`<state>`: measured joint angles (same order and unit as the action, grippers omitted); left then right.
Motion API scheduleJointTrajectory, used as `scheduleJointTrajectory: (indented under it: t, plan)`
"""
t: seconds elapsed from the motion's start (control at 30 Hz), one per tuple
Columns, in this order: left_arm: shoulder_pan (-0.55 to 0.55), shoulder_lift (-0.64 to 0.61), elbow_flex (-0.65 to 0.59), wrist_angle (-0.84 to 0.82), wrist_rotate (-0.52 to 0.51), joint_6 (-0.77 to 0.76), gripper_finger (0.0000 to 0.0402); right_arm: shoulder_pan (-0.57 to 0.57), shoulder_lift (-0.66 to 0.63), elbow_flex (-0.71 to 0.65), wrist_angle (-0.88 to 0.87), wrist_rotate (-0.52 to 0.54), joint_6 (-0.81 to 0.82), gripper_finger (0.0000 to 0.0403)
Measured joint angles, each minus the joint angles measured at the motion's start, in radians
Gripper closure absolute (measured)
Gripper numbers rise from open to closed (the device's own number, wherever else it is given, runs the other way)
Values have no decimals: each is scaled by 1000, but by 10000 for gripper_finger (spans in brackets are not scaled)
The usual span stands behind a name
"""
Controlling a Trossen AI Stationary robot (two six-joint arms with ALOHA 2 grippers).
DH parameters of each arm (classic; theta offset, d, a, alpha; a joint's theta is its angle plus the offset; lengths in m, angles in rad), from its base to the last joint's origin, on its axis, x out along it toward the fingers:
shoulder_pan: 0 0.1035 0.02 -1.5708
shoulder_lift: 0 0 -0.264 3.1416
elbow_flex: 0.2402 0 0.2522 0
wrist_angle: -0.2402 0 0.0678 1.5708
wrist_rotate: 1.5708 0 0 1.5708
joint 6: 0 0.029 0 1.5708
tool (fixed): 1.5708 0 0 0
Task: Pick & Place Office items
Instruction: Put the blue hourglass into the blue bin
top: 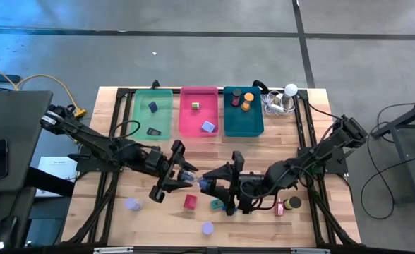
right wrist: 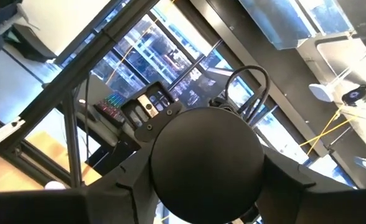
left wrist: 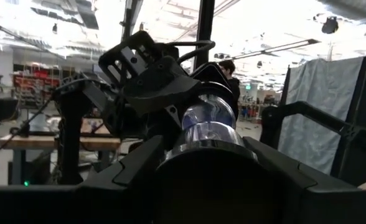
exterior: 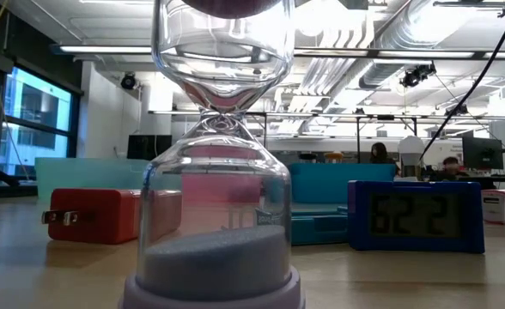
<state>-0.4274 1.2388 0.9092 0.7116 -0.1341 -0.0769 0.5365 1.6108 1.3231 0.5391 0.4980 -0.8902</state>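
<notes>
Both arms are matte black from base to tip, built of chunky rounded joint housings joined by slimmer straight links. Thin black cables loop loosely beside the links of each arm, one bowing out near the left arm's middle joints. The left black two-finger hand (top: pixel 171 171) ends in flat, angular plates with cut-out slots, and the right black two-finger hand (top: pixel 224 187) has the same slotted plate form. Seen up close, the hand bodies are hard-edged moulded plastic with broad, wedge-shaped fingers (left wrist: pixel 139 168), and a small round screw head shows on one housing.
</notes>
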Motion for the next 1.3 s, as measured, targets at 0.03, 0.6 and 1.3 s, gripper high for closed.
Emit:
scheduleJointTrajectory:
  t: [0.03, 0.6, 1.3]
  plan:
    - [0, 0, 0, 1, 0, 0, 195, 0, 0, 0, -4, -1, 3, 209]
    - [0, -19, 0, 0, -10, 57, 188, 2, 1, -2, -154, 96, 205, 209]
    - [105, -343, 0, -1023, -267, -199, 187, -70, -200, -1, -995, 463, 1151, 206]
